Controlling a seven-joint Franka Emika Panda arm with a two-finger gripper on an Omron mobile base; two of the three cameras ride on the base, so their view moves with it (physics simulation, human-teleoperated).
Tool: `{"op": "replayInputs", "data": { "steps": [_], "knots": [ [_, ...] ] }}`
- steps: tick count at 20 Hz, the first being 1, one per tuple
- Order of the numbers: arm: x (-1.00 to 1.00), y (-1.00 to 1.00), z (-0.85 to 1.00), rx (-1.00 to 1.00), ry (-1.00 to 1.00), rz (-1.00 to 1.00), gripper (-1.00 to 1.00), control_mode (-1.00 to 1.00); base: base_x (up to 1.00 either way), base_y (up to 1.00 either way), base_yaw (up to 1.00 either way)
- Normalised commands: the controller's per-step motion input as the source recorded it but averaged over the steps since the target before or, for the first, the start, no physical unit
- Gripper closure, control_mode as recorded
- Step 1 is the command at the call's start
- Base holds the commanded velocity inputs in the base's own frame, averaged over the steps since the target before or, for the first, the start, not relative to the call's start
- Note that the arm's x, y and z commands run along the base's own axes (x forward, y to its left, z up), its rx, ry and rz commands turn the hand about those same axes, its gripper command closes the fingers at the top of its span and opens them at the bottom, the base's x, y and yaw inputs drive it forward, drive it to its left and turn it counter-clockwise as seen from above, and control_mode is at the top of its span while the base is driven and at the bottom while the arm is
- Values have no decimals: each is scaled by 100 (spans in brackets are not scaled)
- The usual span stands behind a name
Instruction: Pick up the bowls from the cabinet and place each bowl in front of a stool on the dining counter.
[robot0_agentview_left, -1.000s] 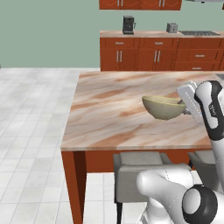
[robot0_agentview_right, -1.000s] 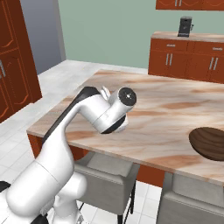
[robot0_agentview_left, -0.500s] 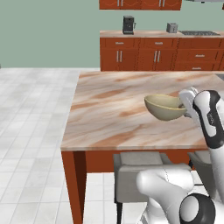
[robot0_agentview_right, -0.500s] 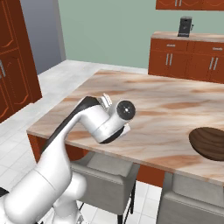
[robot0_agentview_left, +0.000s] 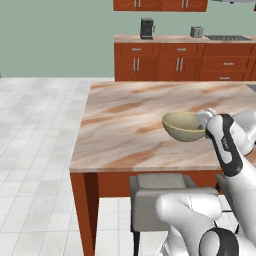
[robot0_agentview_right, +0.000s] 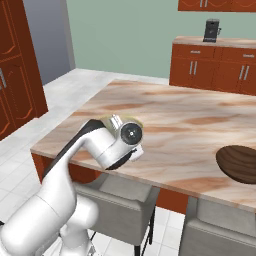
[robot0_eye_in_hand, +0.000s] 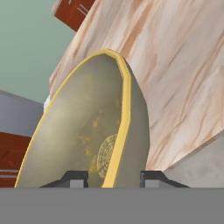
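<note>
My gripper (robot0_eye_in_hand: 113, 177) is shut on the rim of the olive-tan bowl (robot0_eye_in_hand: 87, 131), one finger inside and one outside its wall. In the left base view this bowl (robot0_agentview_left: 183, 126) hangs upright just over the dining counter (robot0_agentview_left: 125, 125), near the front edge, with my gripper (robot0_agentview_left: 204, 120) at its right side. A stool (robot0_agentview_left: 162, 199) stands below it, tucked under the counter. The dark brown bowl (robot0_agentview_right: 240, 162) rests on the dining counter (robot0_agentview_right: 175, 115) at the right, above and behind a second stool (robot0_agentview_right: 220, 235). I cannot tell which unit is the cabinet.
A back counter of low drawer cabinets (robot0_agentview_left: 180, 62) carries a black coffee machine (robot0_agentview_left: 146, 28) and a small grey appliance (robot0_agentview_left: 197, 31). Red-brown wall cabinets (robot0_agentview_left: 160, 5) hang above it. A tall red-brown unit (robot0_agentview_right: 15, 65) stands at the left. White tiled floor (robot0_agentview_left: 35, 150) lies left of the counter.
The hand has come down and a little toward the counter's front edge, carrying the olive-tan bowl lower over the marble top. The grip stays the same.
</note>
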Motion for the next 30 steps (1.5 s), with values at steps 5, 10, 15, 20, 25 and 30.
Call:
{"op": "replayInputs", "data": {
  "steps": [5, 10, 15, 20, 25, 30],
  "knots": [
    [29, 0, -16, 0, 13, 0, 100, -100, 0, 0, 0],
    [23, 0, -29, 0, 9, 0, 100, -100, 0, 0, 0],
    [3, 0, -47, -1, 0, 0, 100, -100, 0, 0, 0],
    [5, 0, -47, -1, 0, 0, 100, -100, 0, 0, 0],
    [20, 0, -34, 0, 0, 0, 100, -100, 0, 0, 0],
    [30, -1, -24, 0, 0, 0, 100, -100, 0, 0, 0]
  ]
}}
